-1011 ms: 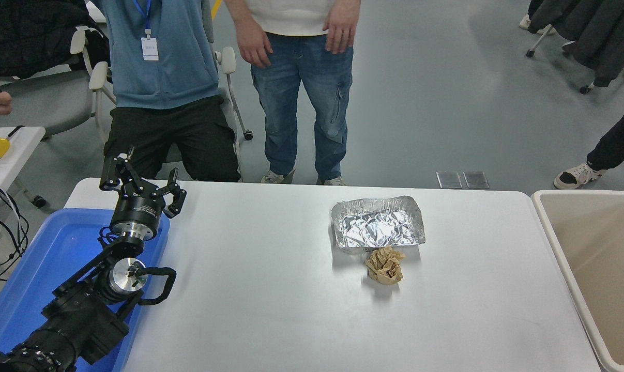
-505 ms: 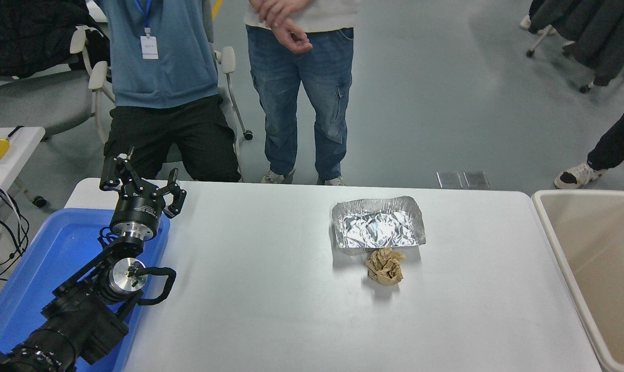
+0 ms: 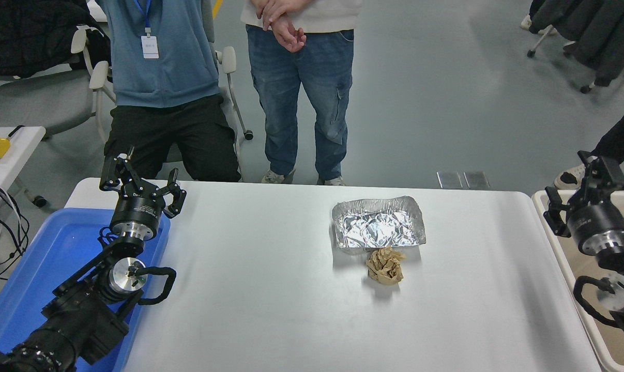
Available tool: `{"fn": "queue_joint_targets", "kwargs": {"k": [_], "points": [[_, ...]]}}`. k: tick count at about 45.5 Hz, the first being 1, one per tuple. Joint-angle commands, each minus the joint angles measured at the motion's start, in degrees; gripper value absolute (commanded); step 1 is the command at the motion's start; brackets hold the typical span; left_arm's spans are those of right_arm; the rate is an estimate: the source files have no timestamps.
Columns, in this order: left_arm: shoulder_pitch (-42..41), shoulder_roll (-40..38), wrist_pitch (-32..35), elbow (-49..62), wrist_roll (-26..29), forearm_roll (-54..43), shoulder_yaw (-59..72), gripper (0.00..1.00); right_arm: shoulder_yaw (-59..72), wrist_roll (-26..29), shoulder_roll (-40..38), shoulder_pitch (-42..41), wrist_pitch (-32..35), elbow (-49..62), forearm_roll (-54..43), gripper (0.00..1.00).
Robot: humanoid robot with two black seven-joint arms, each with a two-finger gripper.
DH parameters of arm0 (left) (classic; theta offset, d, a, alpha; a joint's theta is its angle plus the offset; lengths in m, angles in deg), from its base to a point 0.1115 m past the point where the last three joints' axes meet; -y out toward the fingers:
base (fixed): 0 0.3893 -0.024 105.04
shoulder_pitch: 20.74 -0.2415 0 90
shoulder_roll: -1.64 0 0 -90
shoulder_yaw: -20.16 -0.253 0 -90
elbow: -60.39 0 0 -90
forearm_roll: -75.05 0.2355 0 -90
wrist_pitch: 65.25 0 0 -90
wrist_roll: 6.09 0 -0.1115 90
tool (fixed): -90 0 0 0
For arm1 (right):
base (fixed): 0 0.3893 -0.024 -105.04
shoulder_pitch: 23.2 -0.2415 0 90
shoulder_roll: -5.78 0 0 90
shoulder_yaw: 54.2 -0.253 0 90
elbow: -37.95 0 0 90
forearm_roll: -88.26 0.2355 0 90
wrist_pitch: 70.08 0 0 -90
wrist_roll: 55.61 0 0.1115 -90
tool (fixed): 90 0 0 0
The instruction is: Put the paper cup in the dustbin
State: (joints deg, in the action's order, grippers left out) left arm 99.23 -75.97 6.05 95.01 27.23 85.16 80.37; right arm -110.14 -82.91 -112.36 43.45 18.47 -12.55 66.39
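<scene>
My right gripper (image 3: 575, 191) has come up into view over the dustbin (image 3: 549, 227); half a second ago only a dark tip showed at that edge. Its fingers are spread and hold nothing. I see the paper cup, crumpled and brown, on the table just in front of the foil tray, so it is not yet in the dustbin. My right arm points away from me, above the dustbin's near wall. My left gripper (image 3: 141, 188), fingers apart, is parked far left of the dustbin, over the blue tray (image 3: 43, 258).
</scene>
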Motion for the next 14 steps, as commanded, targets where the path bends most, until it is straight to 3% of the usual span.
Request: {"fn": "queue_joint_targets", "kwargs": {"k": [1, 14], "points": [[0.0, 0.0, -0.03, 0.0, 0.08, 0.0, 0.0, 1.0, -0.92, -2.86, 5.55, -0.12, -0.23, -0.65, -1.33, 1.0], [0.0, 0.0, -0.03, 0.0, -0.01, 0.0, 0.0, 1.0, -0.92, -2.86, 5.38, -1.52, -0.23, -0.21, -1.42, 1.0]]}}
